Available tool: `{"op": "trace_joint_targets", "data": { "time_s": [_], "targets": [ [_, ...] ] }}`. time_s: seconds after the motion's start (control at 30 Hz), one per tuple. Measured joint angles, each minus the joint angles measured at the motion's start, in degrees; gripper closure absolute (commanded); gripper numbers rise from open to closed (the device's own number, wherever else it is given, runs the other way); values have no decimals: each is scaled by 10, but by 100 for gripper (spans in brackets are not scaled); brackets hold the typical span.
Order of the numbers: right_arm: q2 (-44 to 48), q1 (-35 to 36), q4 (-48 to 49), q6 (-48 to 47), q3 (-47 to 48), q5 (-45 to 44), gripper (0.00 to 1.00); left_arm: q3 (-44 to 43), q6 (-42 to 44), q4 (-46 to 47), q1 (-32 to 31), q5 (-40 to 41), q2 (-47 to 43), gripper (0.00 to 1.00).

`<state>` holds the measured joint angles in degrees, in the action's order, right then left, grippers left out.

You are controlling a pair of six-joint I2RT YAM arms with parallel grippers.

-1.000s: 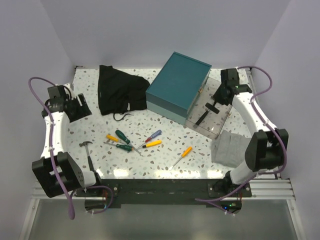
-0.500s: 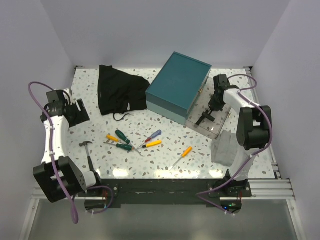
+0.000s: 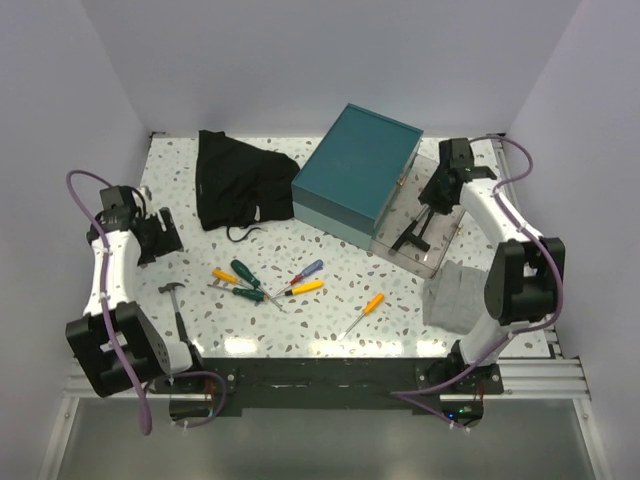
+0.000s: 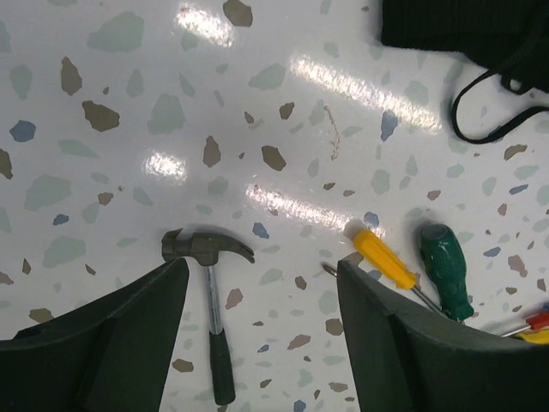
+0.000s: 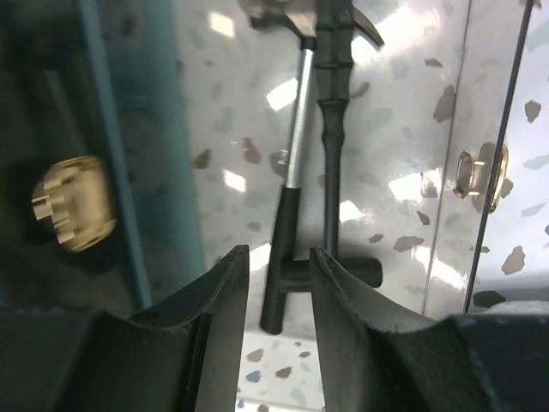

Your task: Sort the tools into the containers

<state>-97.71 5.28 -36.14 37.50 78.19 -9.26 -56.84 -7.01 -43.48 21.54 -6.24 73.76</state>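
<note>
Left pincer (image 4: 259,279) spread wide above hammer (image 4: 212,300) on table (image 4: 129,94), right pincer (image 5: 279,257) narrowly parted, empty, over clear box (image 3: 432,262), far right.

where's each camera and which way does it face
Top: above, behind the arms, looking down on the table; both show.
Left wrist: on the left arm, facing down at a hammer; own fingers below.
Right wrist: likewise, facing down into the clear box; own fingers below.
Shared: top and left wrist both see that hammer.
</note>
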Motion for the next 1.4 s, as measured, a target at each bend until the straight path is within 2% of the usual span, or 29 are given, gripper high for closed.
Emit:
{"op": "trace_joint_targets", "data": {
  "time_s": [0.17,0.3,0.4,0.57,0.77,1.07,1.2,1.33,1.4],
  "targets": [
    [78,0,25,-11,-1,26,52,-58,30,-47,1,19,89,37],
    [125,0,48,-26,-30,40,34,-106,68,-81,1,35,141,39],
    [147,0,59,-40,-58,55,30,-130,87,-109,1,38,163,43],
    [161,0,77,-56,-85,75,28,-143,109,-129,0,50,193,39],
    [164,0,93,-76,-91,89,28,-144,155,-153,-27,82,253,42],
    [162,0,112,-90,-91,90,27,-61,196,-153,-38,118,273,46],
    [141,0,113,-91,-79,92,27,-50,202,-135,-38,131,272,53],
    [108,0,110,-95,-45,97,27,-37,203,-116,-38,132,277,55],
    [94,0,105,-102,-19,99,28,-37,204,-99,-38,132,284,63]
  ]
}}
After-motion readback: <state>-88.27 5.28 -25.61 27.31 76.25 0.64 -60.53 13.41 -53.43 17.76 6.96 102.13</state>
